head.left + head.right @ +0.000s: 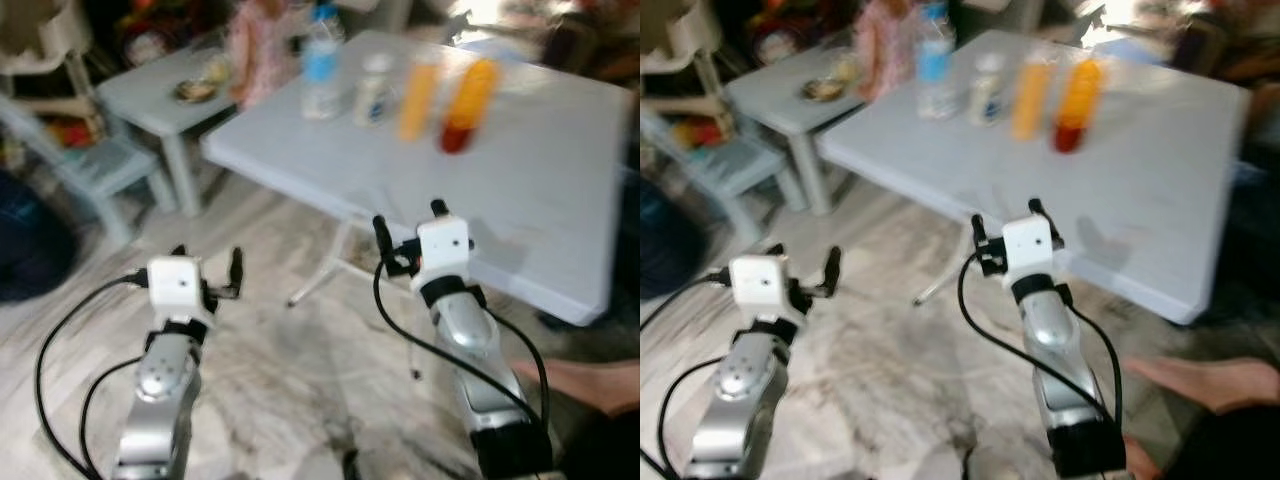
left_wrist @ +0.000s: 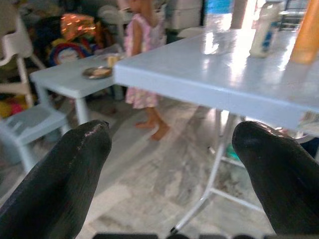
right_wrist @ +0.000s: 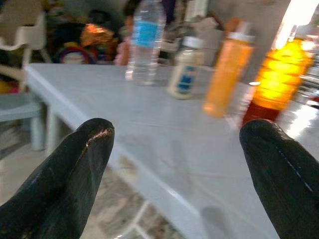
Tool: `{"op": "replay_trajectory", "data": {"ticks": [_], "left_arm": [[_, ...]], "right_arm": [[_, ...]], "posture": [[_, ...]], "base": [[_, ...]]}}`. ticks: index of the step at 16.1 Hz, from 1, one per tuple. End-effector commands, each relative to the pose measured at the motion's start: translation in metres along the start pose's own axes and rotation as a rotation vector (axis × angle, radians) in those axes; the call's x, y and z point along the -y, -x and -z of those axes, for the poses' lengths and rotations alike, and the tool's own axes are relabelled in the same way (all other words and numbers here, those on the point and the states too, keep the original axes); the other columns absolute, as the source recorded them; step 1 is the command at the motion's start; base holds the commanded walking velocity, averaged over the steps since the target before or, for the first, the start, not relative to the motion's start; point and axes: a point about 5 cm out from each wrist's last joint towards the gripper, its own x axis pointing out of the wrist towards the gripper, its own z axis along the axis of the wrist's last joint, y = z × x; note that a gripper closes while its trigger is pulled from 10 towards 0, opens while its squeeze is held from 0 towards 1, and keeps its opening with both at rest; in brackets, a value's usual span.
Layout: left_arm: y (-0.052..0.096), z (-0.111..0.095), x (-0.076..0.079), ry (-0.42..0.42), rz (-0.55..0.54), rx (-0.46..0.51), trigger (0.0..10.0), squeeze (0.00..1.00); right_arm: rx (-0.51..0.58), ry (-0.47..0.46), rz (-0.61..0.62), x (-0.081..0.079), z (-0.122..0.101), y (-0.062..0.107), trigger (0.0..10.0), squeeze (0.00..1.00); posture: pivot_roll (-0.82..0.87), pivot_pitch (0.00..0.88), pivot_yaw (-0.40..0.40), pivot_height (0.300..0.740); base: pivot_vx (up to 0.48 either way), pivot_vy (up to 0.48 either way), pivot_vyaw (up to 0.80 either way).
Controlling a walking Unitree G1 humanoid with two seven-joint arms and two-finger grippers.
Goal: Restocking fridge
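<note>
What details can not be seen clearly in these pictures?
- Bottle labels: the water bottle, white bottle and two orange bottles are blurred in every view; text unreadable.
- Small table's plate: contents too small and blurred in the eye views.
- Big table: far edge blurred in the eye views.

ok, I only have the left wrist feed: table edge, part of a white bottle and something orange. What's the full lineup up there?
Observer: Four in a row: water bottle, small white bottle, tall orange bottle, round orange bottle.
Operator: Right arm?
Observer: Right gripper is raised at the table's near edge, open, holding nothing.
Operator: Anyone close?
Observer: A person's bare foot is on the floor beside the right arm.
</note>
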Motion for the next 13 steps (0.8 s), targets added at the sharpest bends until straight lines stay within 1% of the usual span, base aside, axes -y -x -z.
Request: {"op": "replay_trajectory", "data": {"ticks": [1,3,6,13], "left_arm": [[-0.0011,-0.0031,0.0030,0.005,0.016,0.014,10.0,0.00],[-0.0009,-0.0034,0.0062,0.009,0.021,0.014,10.0,0.00],[-0.0013,-0.0036,0.0072,0.015,0.028,0.016,10.0,0.00],[-0.0036,-0.0050,0.0084,0.015,0.033,0.021,10.0,0.00]], "right_arm": [[0.008,0.005,0.013,0.0029,-0.0017,-0.0006,10.0,0.00],[0.013,0.008,0.007,0.0017,-0.0028,-0.0011,10.0,0.00],[0.017,0.010,0.007,0.0021,-0.0035,-0.0024,10.0,0.00],[0.025,0.024,0.002,0.0011,-0.0042,-0.0030,10.0,0.00]], "posture": [[-0.08,0.069,0.034,0.740],[-0.08,0.073,0.035,0.740],[-0.08,0.076,0.036,0.740],[-0.09,0.080,0.038,0.740]], "base": [[0.379,0.000,0.00],[0.388,0.000,0.00],[0.389,0.000,-0.50],[0.387,0.000,0.00]]}}
